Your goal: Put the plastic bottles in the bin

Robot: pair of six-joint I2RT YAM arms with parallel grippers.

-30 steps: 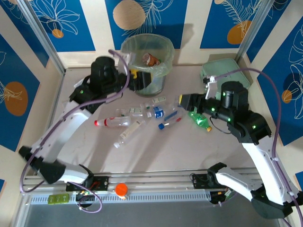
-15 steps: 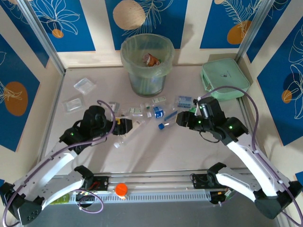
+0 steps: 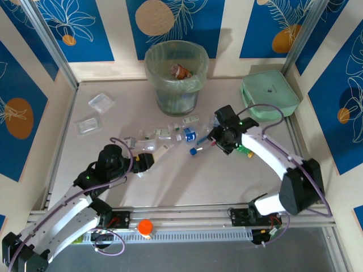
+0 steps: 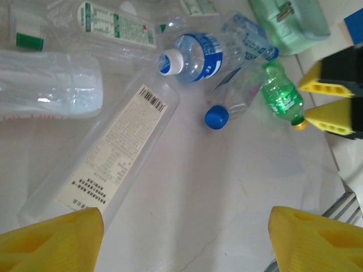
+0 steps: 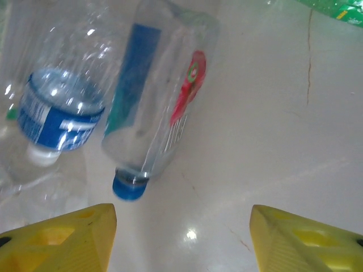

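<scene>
No wording legible. Long clear bottle (image 4: 96, 170): white label carries a barcode and rows of fine print, too small to read. Green-and-white-labelled bottle (image 4: 116, 25): print unreadable. Blue-capped bottle (image 5: 161, 96): red round mark and white lettering, blurred. Blue-banded bottle (image 5: 59, 122): band text unresolved.

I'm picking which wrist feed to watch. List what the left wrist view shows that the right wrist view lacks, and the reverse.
Left wrist, not right wrist: the long barcode-labelled bottle, the mint box, the left gripper. Right wrist, not left wrist: the red part of the label on the blue-capped bottle. Both: that bottle, the white-capped bottle, the green bottle, the right gripper.
</scene>
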